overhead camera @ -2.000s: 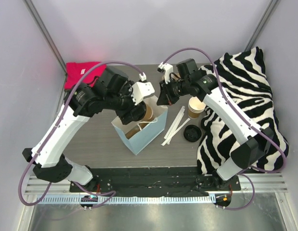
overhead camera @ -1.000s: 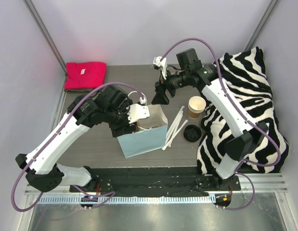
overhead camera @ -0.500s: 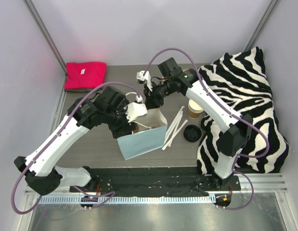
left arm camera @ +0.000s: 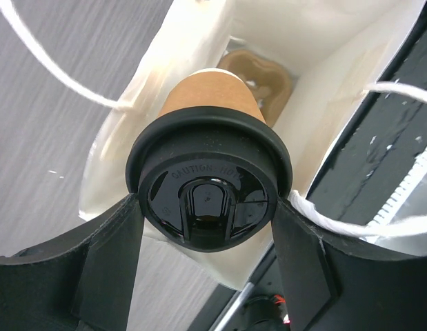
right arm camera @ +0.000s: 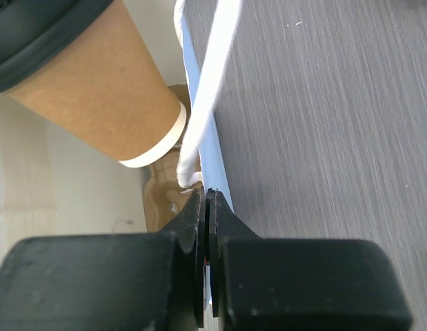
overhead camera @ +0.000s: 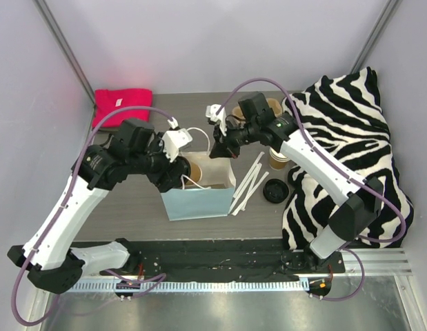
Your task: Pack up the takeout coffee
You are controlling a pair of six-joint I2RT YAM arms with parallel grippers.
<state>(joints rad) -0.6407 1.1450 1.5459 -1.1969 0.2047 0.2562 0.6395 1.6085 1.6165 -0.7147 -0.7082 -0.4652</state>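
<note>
Cup (left arm camera: pixel 210 172) in bag (overhead camera: pixel 199 200) mouth, carrier (left arm camera: pixel 258 69) beneath, straws (overhead camera: pixel 247 183) right of bag

Light blue paper bag (overhead camera: pixel 199 200) sat upright mid-frame on the grey table (overhead camera: pixel 130 207), with a brown pulp carrier (left arm camera: pixel 258 69) down inside. White sticks (overhead camera: pixel 247 183) lay just right of it. Pink towel (overhead camera: pixel 122 103) was upper left, zebra cloth (overhead camera: pixel 351 131) far right.

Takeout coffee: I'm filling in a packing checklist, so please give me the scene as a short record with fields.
blue bag: upright, mouth open
takeout coffee: lidded, base pointing into the bag's mouth
left gripper: clamped on the coffee's lid
right gripper: shut on the bag's rim
cup carrier: at the bag's bottom
status: coffee not yet released
</note>
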